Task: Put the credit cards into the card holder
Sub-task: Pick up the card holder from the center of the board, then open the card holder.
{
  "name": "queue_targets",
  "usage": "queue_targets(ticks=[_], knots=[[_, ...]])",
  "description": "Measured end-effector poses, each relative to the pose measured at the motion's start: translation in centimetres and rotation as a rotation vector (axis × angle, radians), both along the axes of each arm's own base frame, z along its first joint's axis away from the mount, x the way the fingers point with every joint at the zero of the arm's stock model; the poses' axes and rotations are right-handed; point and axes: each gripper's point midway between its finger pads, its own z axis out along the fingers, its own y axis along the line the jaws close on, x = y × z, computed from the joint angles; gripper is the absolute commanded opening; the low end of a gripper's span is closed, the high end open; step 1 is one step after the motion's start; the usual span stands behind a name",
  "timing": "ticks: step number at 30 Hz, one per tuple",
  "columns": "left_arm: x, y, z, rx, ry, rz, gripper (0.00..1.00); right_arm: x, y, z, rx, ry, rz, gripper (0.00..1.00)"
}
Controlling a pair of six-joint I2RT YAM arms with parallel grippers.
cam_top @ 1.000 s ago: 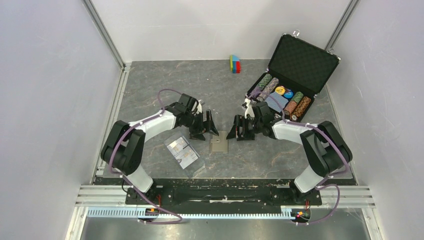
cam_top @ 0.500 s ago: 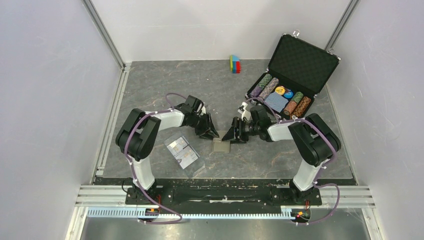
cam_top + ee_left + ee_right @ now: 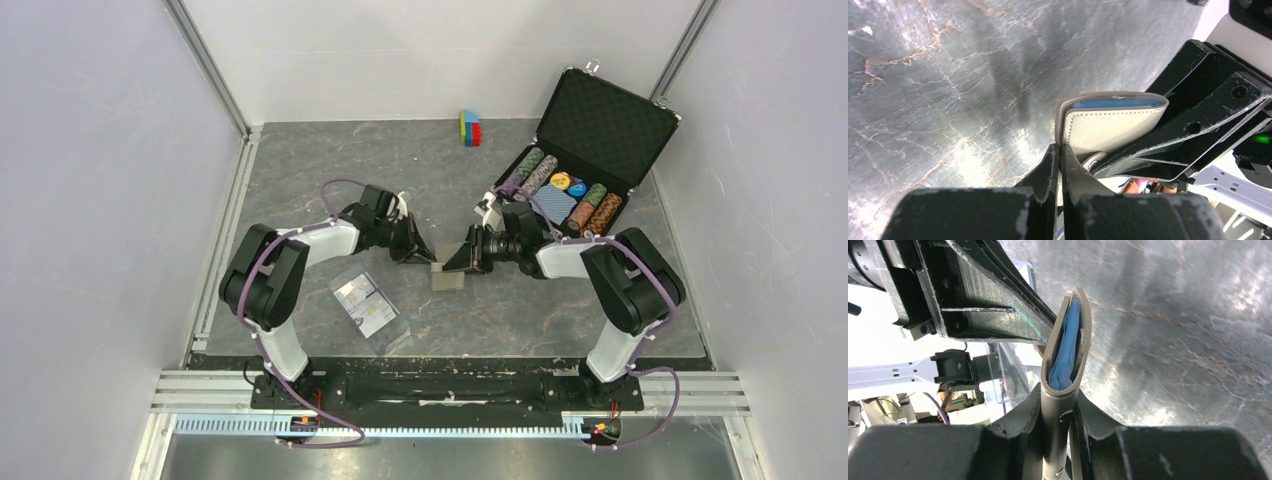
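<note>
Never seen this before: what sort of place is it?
Probably a robot test cell: plain white walls around a grey table, left arm and right arm bolted at its edge, a poker-chip case.

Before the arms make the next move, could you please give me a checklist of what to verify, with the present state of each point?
1. Right gripper holds the grey-brown folding card holder: ok, shut on its folded edge.
2. Left gripper holds the other side: ok, shut on a thin outer edge of it.
3. Holder opened wide enough for a card: not ok, only a narrow slit of light blue lining shows.
4. A gripper free to fetch a card: not ok, both are busy.
5. Pale plastic credit cards ready: ok, lying left of the holder in the top view, none gripped.
6. Holder lifted off the surface: cannot tell.
</note>
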Motion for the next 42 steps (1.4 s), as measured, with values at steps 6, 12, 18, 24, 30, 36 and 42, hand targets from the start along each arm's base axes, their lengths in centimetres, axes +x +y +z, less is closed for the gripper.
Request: queue_targets(ticks=[6,12,18,24,30,36,42], knots=[[1.7,0.7,4.1,-0.072,-0.109,0.028,0.65,1.7,0.8,4.2,0.047,-0.106,0.006,0.03],[2.8,1.9,7.9,-0.153,-0.180,0.055,0.82,2.4,1.9,8.1,0.137,-0.173,0.033,0.01],[3.6,2.8,10.4,-0.289,-0.217,0.070,0.75,2.4,2.7,10.8,0.236,-0.195,0.050,0.02],[3.5,1.5,12.7,-0.471,-0.217,0.019,0.40,2.2,3.1,12.9,0.331,-0.193,0.053,0.05],[3.5,0.8,14.8,-0.612,-0.225,-0.029,0.02,2.3,3.2,13.3,0.364,-0.177,0.043,0.30],[3.2,0.7,15.2,-0.656,-0.217,-0.025,0.02,2.4,3.0,12.4,0.313,-0.191,0.043,0.70],[2.6,0.9,15.0,-0.662,-0.217,-0.026,0.02,3.0,1.5,13.0,0.268,-0.244,0.013,0.73]])
